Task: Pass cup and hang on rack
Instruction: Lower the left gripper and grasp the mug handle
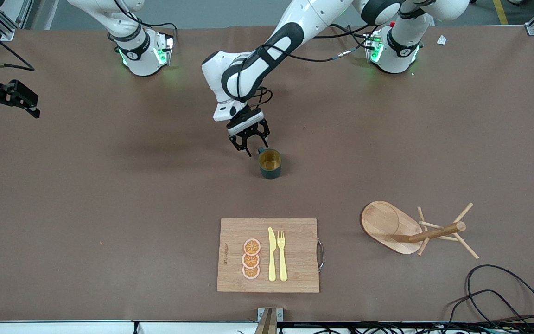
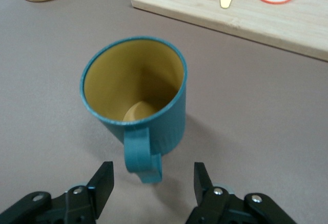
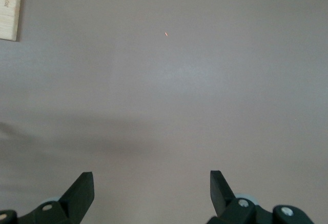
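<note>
Though nothing blocks it: cup (image 1: 270,163) upright, handle toward left gripper (image 1: 250,139)
Left fingers (image 2: 102,180): wide — flanking handle
Cutting board (image 1: 268,255): nearer camera than cup
Rack (image 1: 415,228): standing
Right gripper (image 1: 23,99): waiting — spread

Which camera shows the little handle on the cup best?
The left wrist view: the cup fills it, and its handle sticks out toward the open left tool. The front view shows the cup small, its handle barely visible. The right wrist view shows no cup, only bare table and a corner of the cutting board.
</note>
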Available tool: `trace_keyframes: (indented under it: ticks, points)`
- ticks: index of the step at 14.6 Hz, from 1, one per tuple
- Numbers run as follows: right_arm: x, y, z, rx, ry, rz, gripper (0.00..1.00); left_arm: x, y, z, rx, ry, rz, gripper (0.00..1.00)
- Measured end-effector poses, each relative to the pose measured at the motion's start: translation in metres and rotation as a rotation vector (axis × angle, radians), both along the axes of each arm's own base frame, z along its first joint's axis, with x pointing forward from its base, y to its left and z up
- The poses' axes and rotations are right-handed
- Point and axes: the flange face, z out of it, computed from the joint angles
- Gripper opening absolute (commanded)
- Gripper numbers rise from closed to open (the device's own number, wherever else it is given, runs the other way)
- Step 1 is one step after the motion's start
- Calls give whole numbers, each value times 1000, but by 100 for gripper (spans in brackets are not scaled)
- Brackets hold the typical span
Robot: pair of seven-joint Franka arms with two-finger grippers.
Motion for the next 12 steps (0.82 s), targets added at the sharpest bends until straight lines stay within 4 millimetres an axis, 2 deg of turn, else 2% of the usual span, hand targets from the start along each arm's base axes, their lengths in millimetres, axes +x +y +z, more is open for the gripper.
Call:
trace_keyframes:
  ticks: [5, 10, 12]
  points:
    - [-3, 19, 1, 13, 32, -104, 100, 15, 6, 3, 0, -11, 19, 66]
    - [-1, 14, 6, 15, 26, -114, 100, 30, 14, 4, -1, -12, 42, 51]
    - [0, 14, 9, 15, 18, -113, 100, 31, 15, 4, -1, -12, 43, 37]
